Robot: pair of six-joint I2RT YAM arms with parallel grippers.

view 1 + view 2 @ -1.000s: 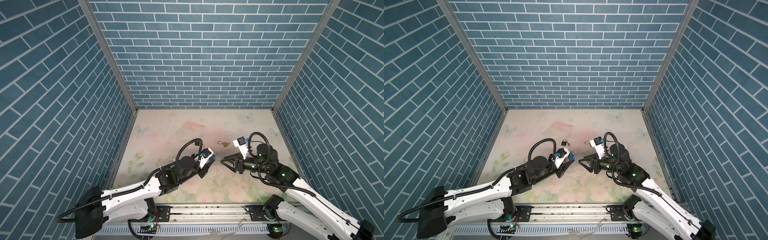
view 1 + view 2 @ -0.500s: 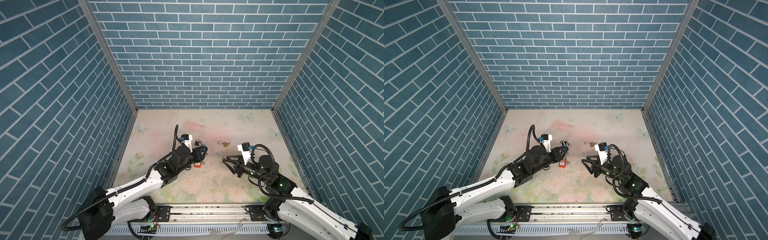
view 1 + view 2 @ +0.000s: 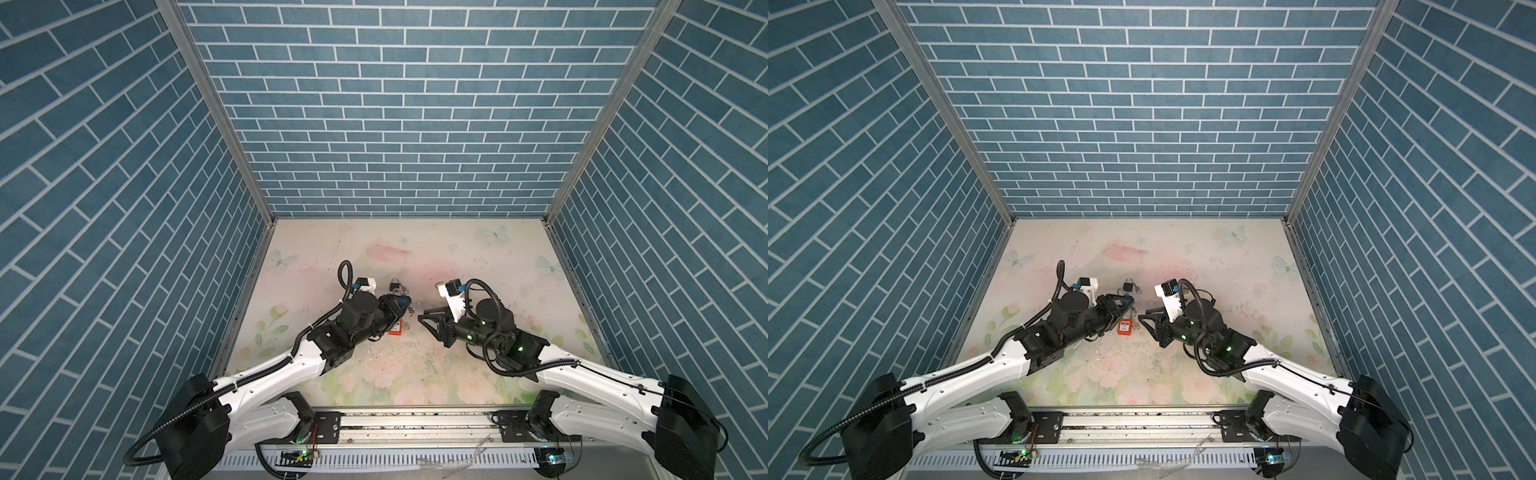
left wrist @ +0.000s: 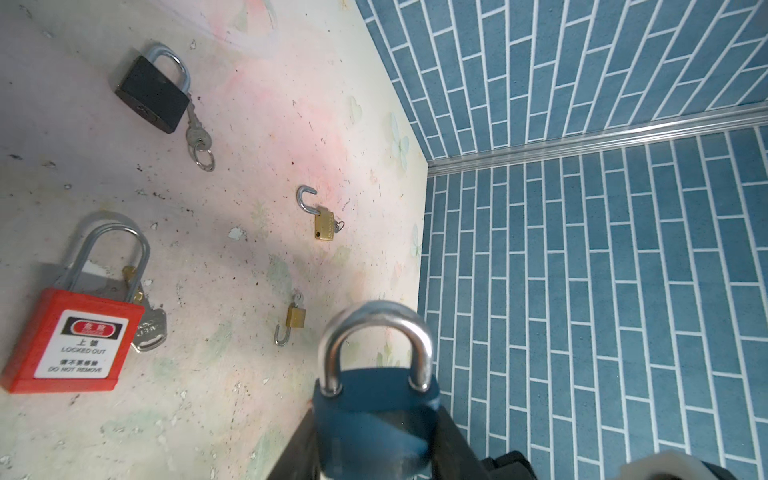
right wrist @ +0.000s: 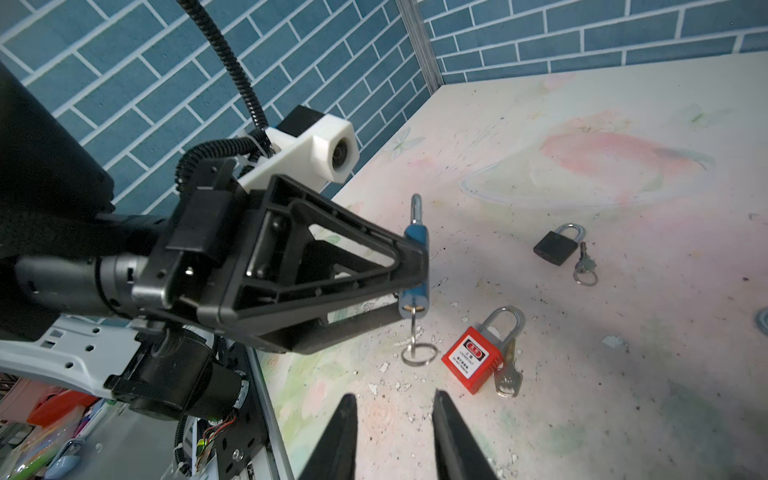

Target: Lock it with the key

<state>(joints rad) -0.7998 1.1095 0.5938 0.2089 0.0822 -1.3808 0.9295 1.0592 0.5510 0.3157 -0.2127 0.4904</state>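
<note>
My left gripper (image 4: 374,432) is shut on a blue padlock (image 4: 374,399) and holds it above the table. Both legs of its steel shackle (image 4: 374,332) meet the body. In the right wrist view a key (image 5: 413,328) with a ring (image 5: 419,356) hangs from the underside of the blue padlock (image 5: 415,266). My right gripper (image 5: 392,399) is open and empty, a short way from the key, with both of its fingers (image 5: 453,436) low in view. In both top views the left gripper (image 3: 401,309) (image 3: 1121,305) faces the right gripper (image 3: 430,318) (image 3: 1148,318) at mid-table.
A red padlock (image 4: 70,345) (image 3: 397,328) with a key lies on the table under the grippers. A black padlock (image 4: 151,97) (image 3: 1128,286) with a key lies farther back. Two small brass padlocks (image 4: 324,222) (image 4: 295,318) lie with their shackles open. Blue brick walls enclose the table.
My right gripper has moved left toward the left gripper and its jaws have narrowed. The left wrist has turned with the blue padlock, which uncovered the red padlock below.
</note>
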